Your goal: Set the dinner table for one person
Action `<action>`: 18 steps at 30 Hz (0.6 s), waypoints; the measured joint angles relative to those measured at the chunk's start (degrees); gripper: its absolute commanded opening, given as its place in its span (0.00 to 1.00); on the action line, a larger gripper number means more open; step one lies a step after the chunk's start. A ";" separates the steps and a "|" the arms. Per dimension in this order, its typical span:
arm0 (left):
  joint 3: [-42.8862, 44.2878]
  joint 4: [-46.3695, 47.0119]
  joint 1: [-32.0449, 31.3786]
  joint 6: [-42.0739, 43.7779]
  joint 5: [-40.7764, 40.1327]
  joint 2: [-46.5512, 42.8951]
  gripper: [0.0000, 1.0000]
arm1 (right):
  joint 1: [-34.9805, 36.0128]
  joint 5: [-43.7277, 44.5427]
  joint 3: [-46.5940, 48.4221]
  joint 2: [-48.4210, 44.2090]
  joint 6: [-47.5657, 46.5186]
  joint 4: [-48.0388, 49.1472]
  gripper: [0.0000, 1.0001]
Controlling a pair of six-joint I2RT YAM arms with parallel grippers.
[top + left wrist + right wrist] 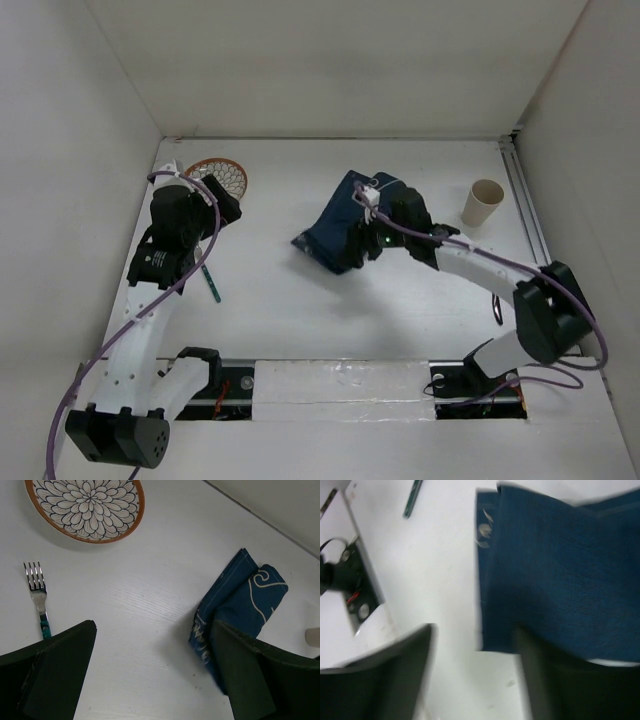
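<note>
Since nothing yet sits as a place setting, I judge the job barely begun. Seen from above, the white bench (300,320) fills the view, with four pieces scattered on it.

Biggest is the blue cloth (332,222), rumpled and part-folded just past centre toward 1 o'clock; it needs spreading flat. The right claw (475,675) hangs low at its edge, jaws wide, one finger over the hem and the other over bare bench. It grips nothing I can see, though that view is blurred.

The plate (228,176) rests at 10 o'clock, well apart from the cloth. The left claw (152,680) hovers near it, jaws wide and empty. The cup (484,203) stands upright at 2 o'clock. The fork (211,278) lies at 9 o'clock, near the plate but not touching. All three are left to gather.

No brand or readable writing shows. The cloth has only white swirls and small pale marks, and the plate has petals.
</note>
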 measured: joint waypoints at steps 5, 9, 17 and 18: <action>0.02 0.13 0.00 -0.09 1.27 0.92 1.00 | 8.13 3.89 -10.69 -17.14 0.35 -0.04 1.00; 0.00 0.52 0.00 -0.33 3.13 1.16 1.00 | 10.43 13.11 -10.03 -25.73 3.04 0.15 1.00; 0.02 -0.35 0.00 -3.80 0.22 1.51 1.00 | 16.87 39.91 12.76 0.09 9.70 -8.76 1.00; 0.04 -0.85 0.00 -4.79 -0.63 1.70 1.00 | 17.92 43.01 16.17 4.61 10.47 -11.06 1.00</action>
